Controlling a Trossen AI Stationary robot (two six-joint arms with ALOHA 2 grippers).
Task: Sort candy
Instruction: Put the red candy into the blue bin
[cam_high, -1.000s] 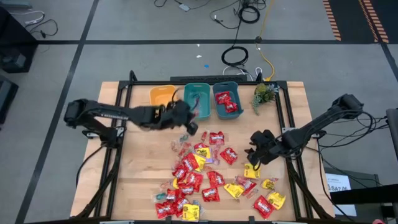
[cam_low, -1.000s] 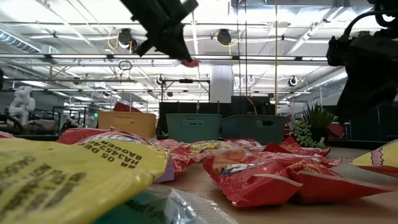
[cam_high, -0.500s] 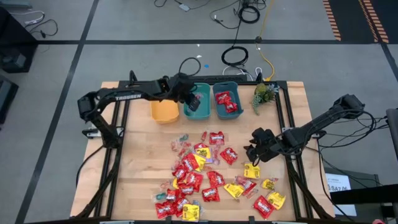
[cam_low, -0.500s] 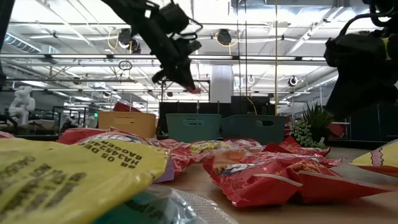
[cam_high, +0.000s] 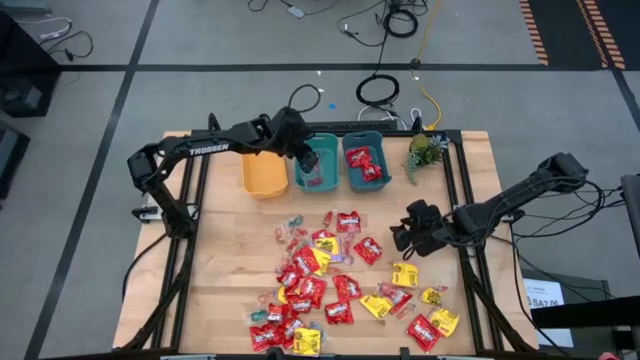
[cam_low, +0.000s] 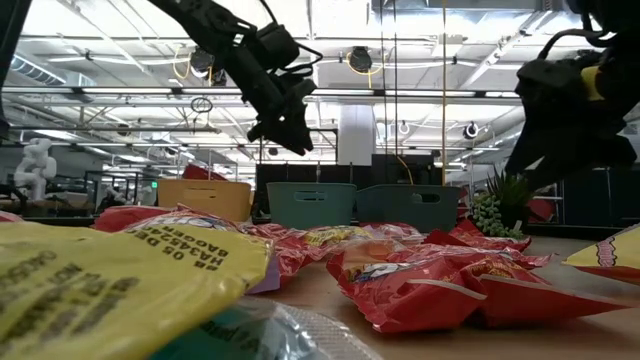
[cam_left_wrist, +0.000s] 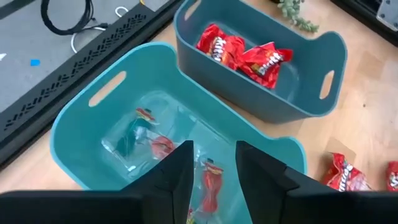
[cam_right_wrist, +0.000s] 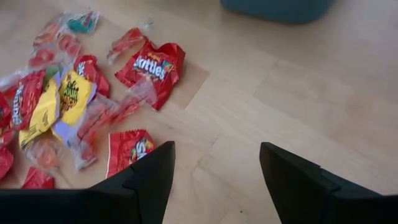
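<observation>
The candy lies in a loose pile (cam_high: 330, 280) on the wooden table: red packets, yellow packets and small clear-wrapped pieces. My left gripper (cam_high: 305, 158) hangs open and empty over the middle teal bin (cam_high: 318, 170). In the left wrist view (cam_left_wrist: 213, 149), clear-wrapped red and teal pieces (cam_left_wrist: 149, 134) lie on the floor of that bin. My right gripper (cam_high: 405, 235) is open and empty above the table, at the right side of the pile. In the right wrist view (cam_right_wrist: 216, 149), red packets (cam_right_wrist: 152, 68) lie ahead of it.
Three bins stand in a row at the far edge: a yellow bin (cam_high: 262, 165), the middle teal bin, and a darker teal bin (cam_high: 365, 160) holding red packets (cam_left_wrist: 249, 53). A small green plant (cam_high: 425, 150) stands to their right. Bare wood lies left of the pile.
My left gripper has gone from above the far side of the pile toward the table's far edge, over the middle teal bin, and come lower. The small red piece seen at its fingertips earlier no longer shows there. My right gripper has shifted slightly toward the table's left.
</observation>
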